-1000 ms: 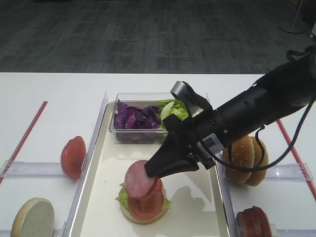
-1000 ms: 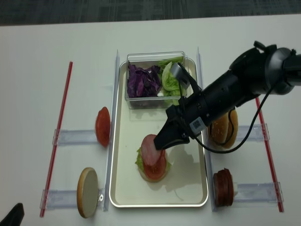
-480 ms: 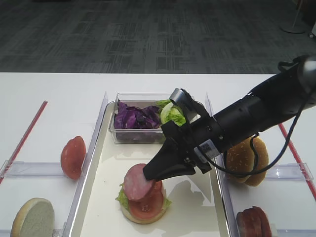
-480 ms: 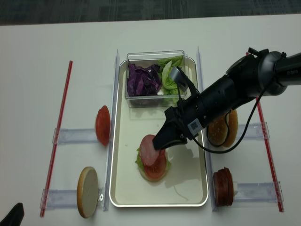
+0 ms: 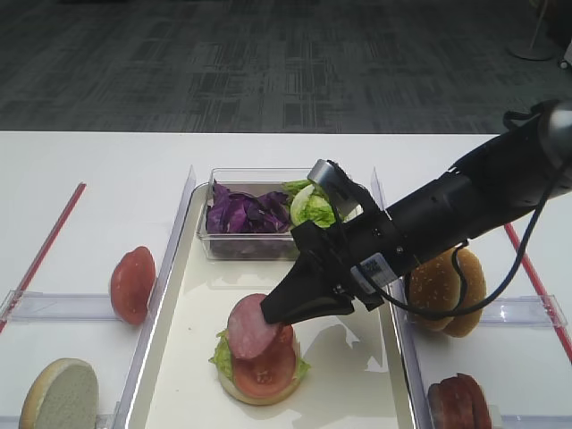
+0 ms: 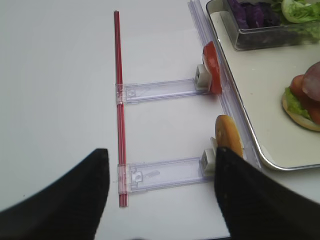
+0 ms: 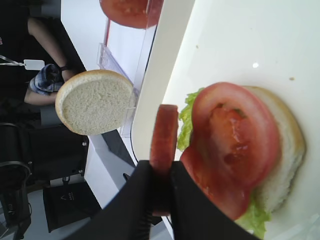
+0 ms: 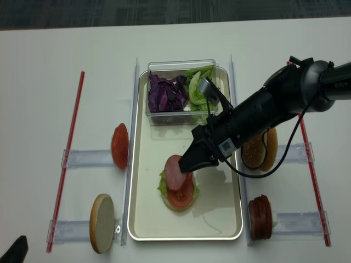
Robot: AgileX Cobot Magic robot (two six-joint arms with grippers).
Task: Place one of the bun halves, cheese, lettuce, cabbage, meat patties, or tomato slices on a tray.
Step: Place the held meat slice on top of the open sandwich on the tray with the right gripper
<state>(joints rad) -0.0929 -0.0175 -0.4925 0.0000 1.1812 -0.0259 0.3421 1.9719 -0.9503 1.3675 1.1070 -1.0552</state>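
Your right gripper (image 5: pixel 273 311) has its jaws closed tight on one of the meat patties (image 5: pixel 251 326), pinching the pink disc by its edge so that it hangs tilted over the stack on the tray (image 5: pixel 192 340). In the right wrist view you can see the patty (image 7: pixel 164 139) edge-on, clamped between the dark fingers (image 7: pixel 135 200), just beside a tomato slice (image 7: pixel 235 145) and apparently not yet lying flat on it. That slice lies on lettuce (image 7: pixel 186 122) and a pale bun half (image 7: pixel 287 160), together near the tray's middle toward its front end. At the far end of the tray stands a clear box (image 8: pixel 178 92) with purple cabbage (image 8: pixel 166 94) on its left side and green leaves on its right. On the white surface (image 8: pixel 44 109) to the left of the tray, a tomato slice (image 8: pixel 119 146) and a bun half (image 8: pixel 102 223) each stand on edge at a clear holder. To the right of the tray stand a sesame bun (image 8: pixel 260 150) and the remaining meat patties (image 8: pixel 261 218). Your left gripper (image 6: pixel 160 195) is off to the left over the bare surface, its dark jaws spread wide apart with nothing between them.
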